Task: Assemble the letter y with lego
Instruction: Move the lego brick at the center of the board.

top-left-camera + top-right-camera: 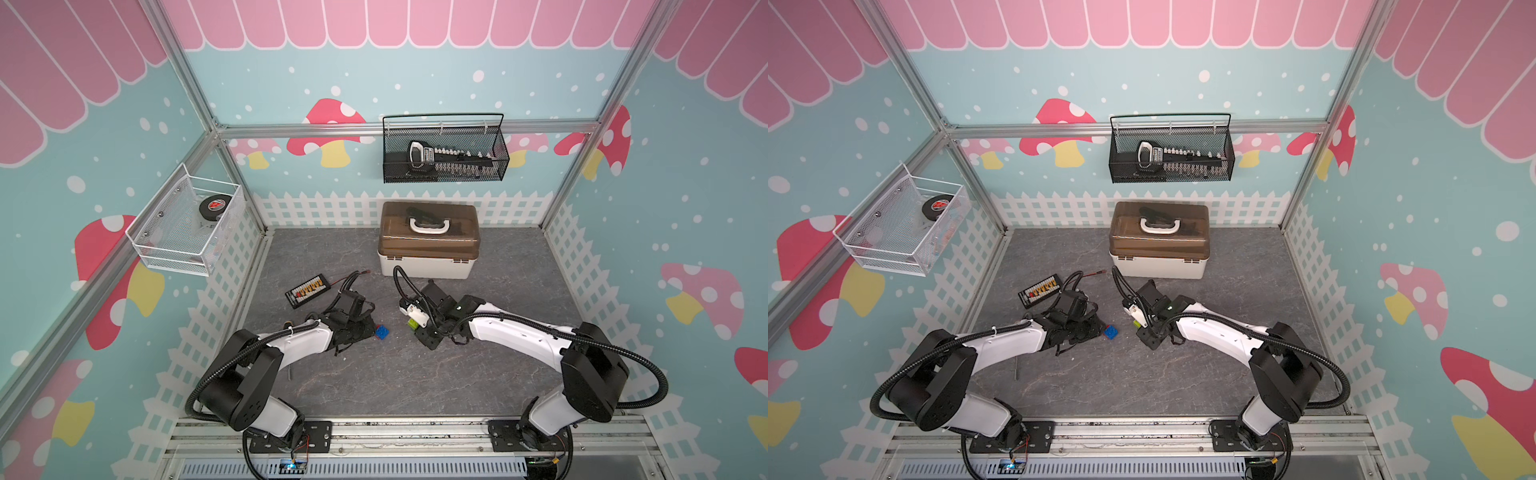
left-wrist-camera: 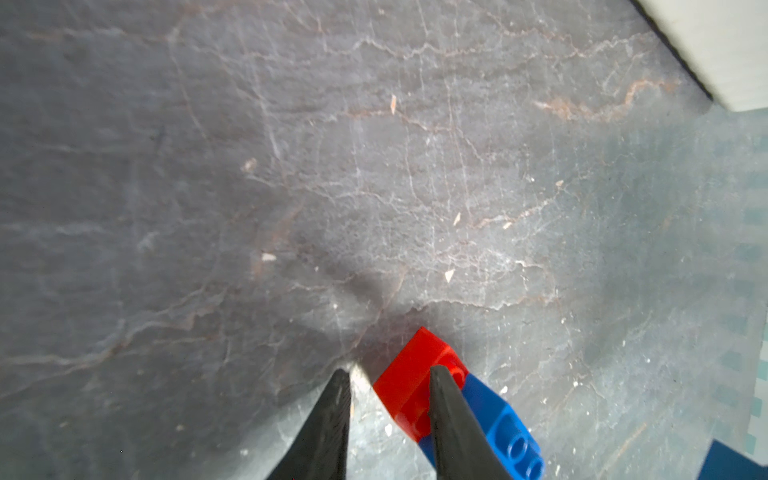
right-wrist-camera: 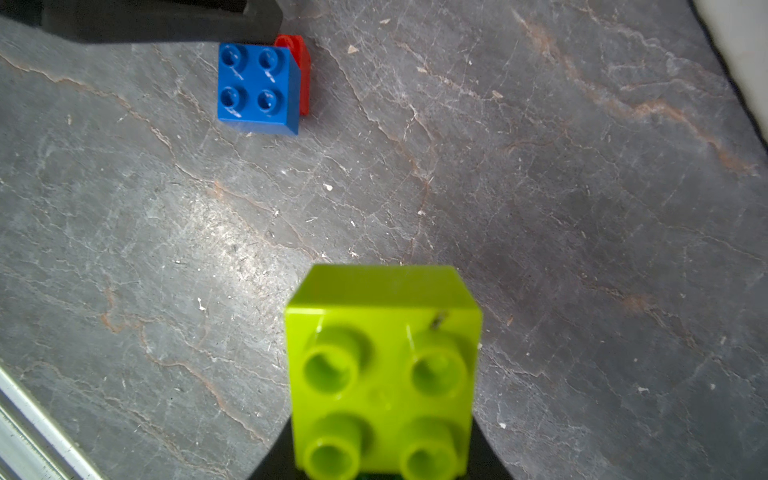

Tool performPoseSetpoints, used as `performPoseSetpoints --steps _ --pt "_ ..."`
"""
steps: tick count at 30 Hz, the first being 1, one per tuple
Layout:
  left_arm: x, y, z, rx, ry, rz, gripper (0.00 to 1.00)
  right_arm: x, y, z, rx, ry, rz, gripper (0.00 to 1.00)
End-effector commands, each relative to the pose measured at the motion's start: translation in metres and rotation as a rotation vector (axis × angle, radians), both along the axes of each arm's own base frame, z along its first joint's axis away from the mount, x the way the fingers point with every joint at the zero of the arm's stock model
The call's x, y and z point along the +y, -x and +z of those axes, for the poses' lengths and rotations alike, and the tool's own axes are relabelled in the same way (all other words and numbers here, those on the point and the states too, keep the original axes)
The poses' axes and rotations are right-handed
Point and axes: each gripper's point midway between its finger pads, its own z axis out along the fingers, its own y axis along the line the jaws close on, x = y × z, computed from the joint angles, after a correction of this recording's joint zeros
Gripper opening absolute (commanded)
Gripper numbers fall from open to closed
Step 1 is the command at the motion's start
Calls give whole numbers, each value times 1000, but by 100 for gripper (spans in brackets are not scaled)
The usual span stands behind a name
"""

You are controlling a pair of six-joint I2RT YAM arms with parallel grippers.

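While the right gripper (image 3: 380,465) is clamped on the lime-green brick (image 3: 382,365), the left gripper (image 2: 388,371) stands drawn narrow at the red brick (image 2: 409,386), one finger (image 2: 453,415) lying across its studs; whether it actually grips the brick cannot be told. In both top views the blue brick (image 1: 382,332) (image 1: 1111,332), touching the red one, rests on the grey table (image 1: 415,382) at nine o'clock of the lime-green brick, with the storage box (image 1: 428,257) at twelve o'clock.

The left arm (image 1: 299,338) and right arm (image 1: 511,330) wear white shells, black joints, black corrugated cables.
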Motion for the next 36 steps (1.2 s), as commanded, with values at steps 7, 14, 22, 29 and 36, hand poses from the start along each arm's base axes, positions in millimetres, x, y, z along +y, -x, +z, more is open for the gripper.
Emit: performPoseSetpoints --steps 7,14,22,29,36 --pt "-10 45 -18 100 2 -21 33 -1 -4 2 -6 -2 -10 30" --pt "3 54 -6 69 7 33 39 0 -2 0 5 -8 -10 30" --pt "12 59 6 56 -15 42 43 1 -1 0 9 -16 -13 30" --pt "14 92 6 98 18 30 36 1 -1 -1 8 -18 -13 30" --pt "10 111 9 108 69 30 35 3 -1 -3 14 -26 -17 30"
